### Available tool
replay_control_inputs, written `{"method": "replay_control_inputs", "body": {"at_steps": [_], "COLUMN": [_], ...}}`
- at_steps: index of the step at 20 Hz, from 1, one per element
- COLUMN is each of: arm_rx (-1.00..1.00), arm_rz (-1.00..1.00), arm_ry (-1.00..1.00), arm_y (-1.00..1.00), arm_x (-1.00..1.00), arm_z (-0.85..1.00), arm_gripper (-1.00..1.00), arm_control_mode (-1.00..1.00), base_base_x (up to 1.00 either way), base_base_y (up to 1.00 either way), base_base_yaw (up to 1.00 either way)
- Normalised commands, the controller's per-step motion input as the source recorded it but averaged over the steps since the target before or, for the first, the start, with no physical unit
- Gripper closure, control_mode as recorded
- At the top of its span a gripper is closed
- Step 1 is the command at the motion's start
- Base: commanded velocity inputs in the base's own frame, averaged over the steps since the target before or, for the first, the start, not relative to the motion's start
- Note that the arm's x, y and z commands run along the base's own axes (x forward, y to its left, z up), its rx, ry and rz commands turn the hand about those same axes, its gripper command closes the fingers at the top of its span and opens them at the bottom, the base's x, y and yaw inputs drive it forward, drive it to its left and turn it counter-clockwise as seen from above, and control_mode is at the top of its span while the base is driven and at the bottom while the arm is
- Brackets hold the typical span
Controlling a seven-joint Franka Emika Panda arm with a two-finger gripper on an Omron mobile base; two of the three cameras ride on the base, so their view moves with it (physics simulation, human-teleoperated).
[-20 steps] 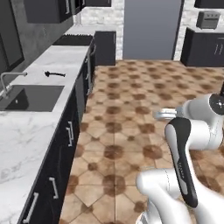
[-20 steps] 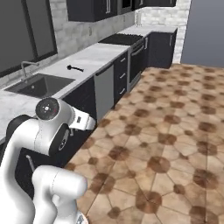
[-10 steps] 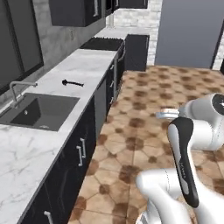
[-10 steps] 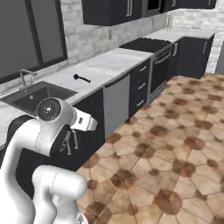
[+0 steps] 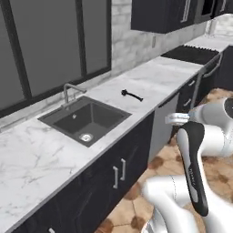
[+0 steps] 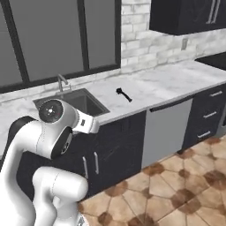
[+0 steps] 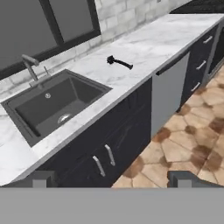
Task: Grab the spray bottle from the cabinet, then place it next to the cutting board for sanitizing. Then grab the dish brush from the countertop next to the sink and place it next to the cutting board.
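Observation:
The slim black dish brush (image 5: 131, 95) (image 6: 123, 94) (image 7: 119, 62) lies on the white marble countertop (image 5: 157, 79) (image 6: 170, 81) (image 7: 159, 39), just right of the dark square sink (image 5: 98, 109) (image 6: 86, 102) (image 7: 74, 89). My gripper (image 7: 111, 181) is open with nothing between its fingertips. It hovers over the floor in front of the base cabinets, well short of the brush. The hand (image 5: 176, 119) (image 6: 89, 125) juts out from the white arm. The spray bottle and the cutting board are out of view.
A slim grey faucet (image 5: 70, 91) (image 7: 31, 65) rises behind the basin. A grey dishwasher front (image 5: 164, 125) (image 6: 167, 132) sits under the counter below the brush. Black wall cabinets (image 5: 164, 16) (image 6: 190, 15) hang at upper right. A dark cooktop (image 5: 191, 52) lies further right.
The whole picture has shifted as the base turned to face the counter; sink and brush now look nearer and more central. The gripper has stayed open.

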Motion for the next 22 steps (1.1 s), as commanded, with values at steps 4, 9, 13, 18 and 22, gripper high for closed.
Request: {"method": "replay_control_inputs", "body": {"at_steps": [4, 9, 13, 18, 22], "arm_rx": [0.0, 0.0, 0.0, 0.0, 0.0], "arm_rz": [0.0, 0.0, 0.0, 0.0, 0.0], "arm_ry": [0.0, 0.0, 0.0, 0.0, 0.0], "arm_y": [0.0, 0.0, 0.0, 0.0, 0.0], "arm_x": [0.0, 0.0, 0.0, 0.0, 0.0], "arm_z": [0.0, 0.0, 0.0, 0.0, 0.0], "arm_gripper": [-1.0, -1.0, -1.0, -1.0, -1.0], "arm_control_mode": [1.0, 1.0, 1.0, 1.0, 1.0], "base_base_x": [0.78, 0.13, 0.5, 0.8, 0.13], "base_base_y": [-0.69, -1.0, -0.45, -0.78, -0.82], "base_base_yaw": [0.66, 0.48, 0.27, 0.33, 0.3]}}
